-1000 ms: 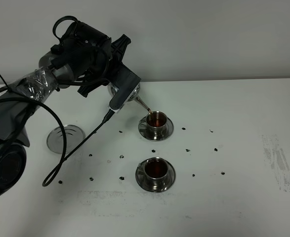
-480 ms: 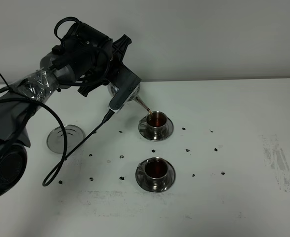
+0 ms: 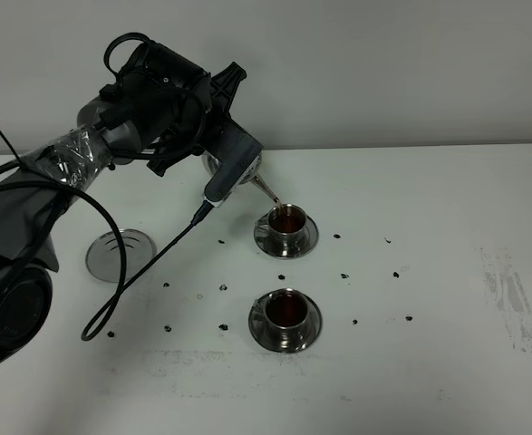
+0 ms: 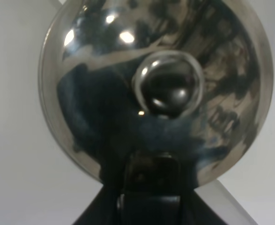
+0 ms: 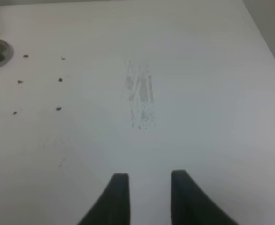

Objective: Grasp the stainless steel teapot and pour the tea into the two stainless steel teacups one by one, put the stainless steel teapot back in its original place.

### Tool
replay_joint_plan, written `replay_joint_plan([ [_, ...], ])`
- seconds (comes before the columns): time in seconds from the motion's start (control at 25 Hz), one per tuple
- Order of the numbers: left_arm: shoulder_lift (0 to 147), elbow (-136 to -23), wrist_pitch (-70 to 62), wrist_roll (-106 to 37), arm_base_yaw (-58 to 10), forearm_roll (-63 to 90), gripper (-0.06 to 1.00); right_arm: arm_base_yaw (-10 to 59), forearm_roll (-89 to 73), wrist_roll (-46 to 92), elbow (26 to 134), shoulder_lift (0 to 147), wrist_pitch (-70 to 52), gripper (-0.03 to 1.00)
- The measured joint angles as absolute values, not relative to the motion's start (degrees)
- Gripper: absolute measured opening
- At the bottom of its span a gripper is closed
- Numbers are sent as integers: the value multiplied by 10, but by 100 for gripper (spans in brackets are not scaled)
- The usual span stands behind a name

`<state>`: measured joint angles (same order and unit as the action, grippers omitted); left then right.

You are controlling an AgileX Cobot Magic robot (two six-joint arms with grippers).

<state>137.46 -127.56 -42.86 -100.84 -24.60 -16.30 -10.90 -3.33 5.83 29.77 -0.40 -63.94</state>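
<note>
Left fingers (image 4: 149,208) clamp the tilted teapot (image 4: 104,93) — spout over far teacup (image 3: 286,220).

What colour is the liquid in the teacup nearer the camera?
The liquid in the near teacup is dark reddish-brown, clearest in the exterior high view.

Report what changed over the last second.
The left gripper, shut on the teapot, held almost still while it pours into the far teacup. Nothing was grasped or released. The near teacup and the coaster stayed put.
</note>
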Motion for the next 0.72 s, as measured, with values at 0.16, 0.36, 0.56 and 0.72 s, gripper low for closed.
replay_joint_plan([
  [0.16, 1375, -1276, -428, -1014, -246, -163, 22, -109, -33, 58, 298, -4, -639, 21],
  [0.36, 1375, -1276, -428, -1017, -246, -163, 22, -109, -33, 58, 298, -4, -639, 21],
  [0.56, 1375, -1276, -426, -1020, -246, -163, 22, -109, -33, 58, 298, -4, -639, 21],
  [0.72, 1375, -1276, -424, -1021, -247, -165, 22, -109, -33, 58, 298, -4, -639, 21],
])
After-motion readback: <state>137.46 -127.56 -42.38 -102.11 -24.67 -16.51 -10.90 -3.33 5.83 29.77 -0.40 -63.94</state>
